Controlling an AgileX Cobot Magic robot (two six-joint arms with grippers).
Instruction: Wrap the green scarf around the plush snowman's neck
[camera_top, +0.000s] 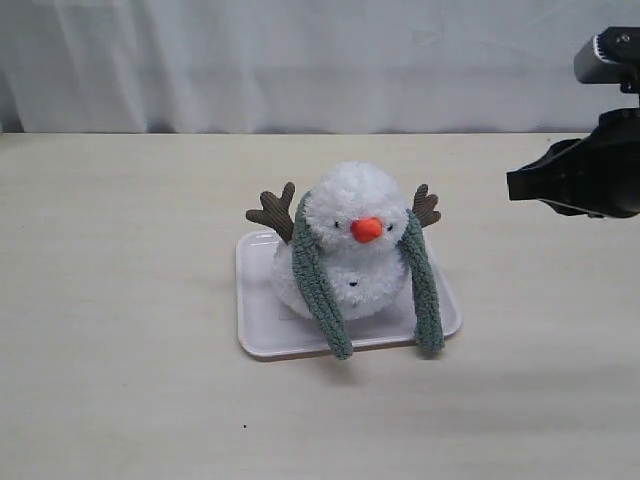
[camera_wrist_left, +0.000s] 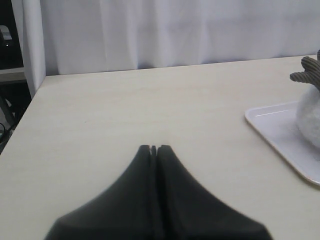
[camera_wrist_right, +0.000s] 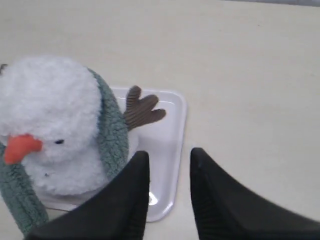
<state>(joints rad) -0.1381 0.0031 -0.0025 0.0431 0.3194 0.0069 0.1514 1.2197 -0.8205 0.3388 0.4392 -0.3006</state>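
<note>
Right claw (camera_wrist_right: 170, 152) parted; green scarf (camera_top: 318, 285) draped over plush snowman (camera_top: 355, 205).

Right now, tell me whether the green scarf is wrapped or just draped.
Draped: both ends of the green scarf hang uncrossed down the plush snowman's front.

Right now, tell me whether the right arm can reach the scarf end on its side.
Probably yes: the right gripper hangs open, empty, near the tray, and nothing stands between it and that end of the green scarf.

plush snowman (camera_top: 352, 215): upright | green scarf (camera_top: 318, 285): behind neck (camera_top: 352, 262), ends hanging down front
</note>
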